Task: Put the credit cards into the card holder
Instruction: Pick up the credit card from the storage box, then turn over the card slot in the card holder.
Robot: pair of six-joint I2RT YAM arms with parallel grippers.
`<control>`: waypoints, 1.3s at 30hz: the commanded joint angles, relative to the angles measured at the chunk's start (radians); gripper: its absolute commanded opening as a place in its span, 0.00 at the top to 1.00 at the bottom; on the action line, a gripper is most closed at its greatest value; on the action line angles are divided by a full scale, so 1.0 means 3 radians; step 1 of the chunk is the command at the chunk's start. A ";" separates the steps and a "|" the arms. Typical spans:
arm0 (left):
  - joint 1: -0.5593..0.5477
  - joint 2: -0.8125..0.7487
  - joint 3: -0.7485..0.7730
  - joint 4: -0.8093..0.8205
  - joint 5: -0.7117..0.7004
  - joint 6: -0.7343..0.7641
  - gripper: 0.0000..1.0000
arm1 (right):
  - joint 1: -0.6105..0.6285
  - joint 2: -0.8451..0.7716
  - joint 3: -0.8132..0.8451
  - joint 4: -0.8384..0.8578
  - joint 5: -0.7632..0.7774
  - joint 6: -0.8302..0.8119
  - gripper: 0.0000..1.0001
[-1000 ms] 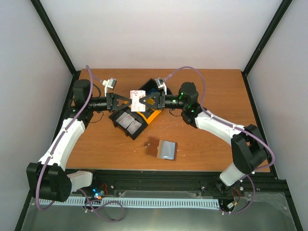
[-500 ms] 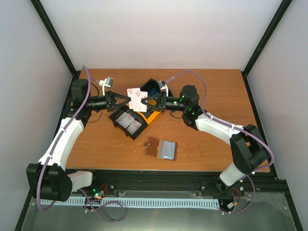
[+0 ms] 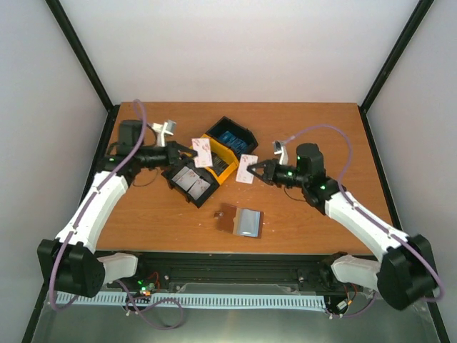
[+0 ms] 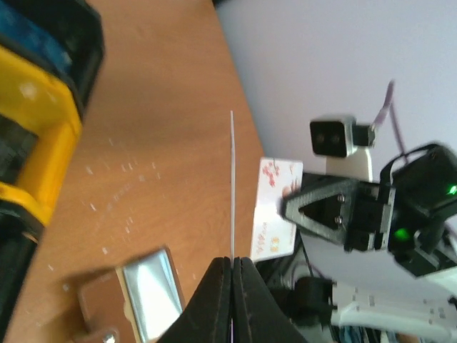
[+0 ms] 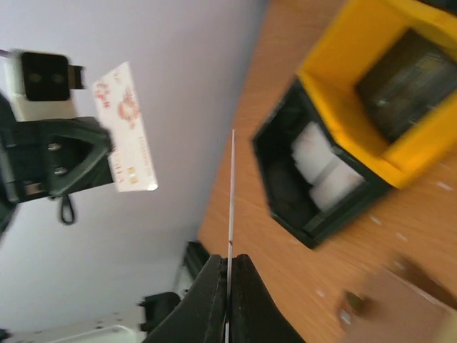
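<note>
Now your arms have pulled apart: the left gripper (image 3: 190, 151) clamps a white card (image 3: 202, 152) above the tray (image 3: 230, 168), and the right gripper (image 3: 259, 171) pinches a second card (image 3: 247, 169) just right of it. The card holder (image 3: 240, 221) lies open nearer, so either card can go down.
</note>
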 commanded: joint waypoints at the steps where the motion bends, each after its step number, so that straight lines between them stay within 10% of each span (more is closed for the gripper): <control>1: -0.0483 0.0059 -0.0253 -0.0016 -0.0230 0.0034 0.99 | -0.0022 -0.0426 -0.0225 -0.1651 0.0796 -0.0702 0.97; 15: -0.1692 0.0557 -0.0816 -0.0089 -0.1155 -0.0304 0.99 | -0.0013 -0.0704 -0.0949 -0.1941 0.0803 -0.0358 0.97; 39: -0.1749 0.0889 -0.1137 -0.0040 -0.1394 -0.0081 0.99 | 0.0133 -0.0457 -0.1352 -0.0912 0.0675 -0.0029 0.97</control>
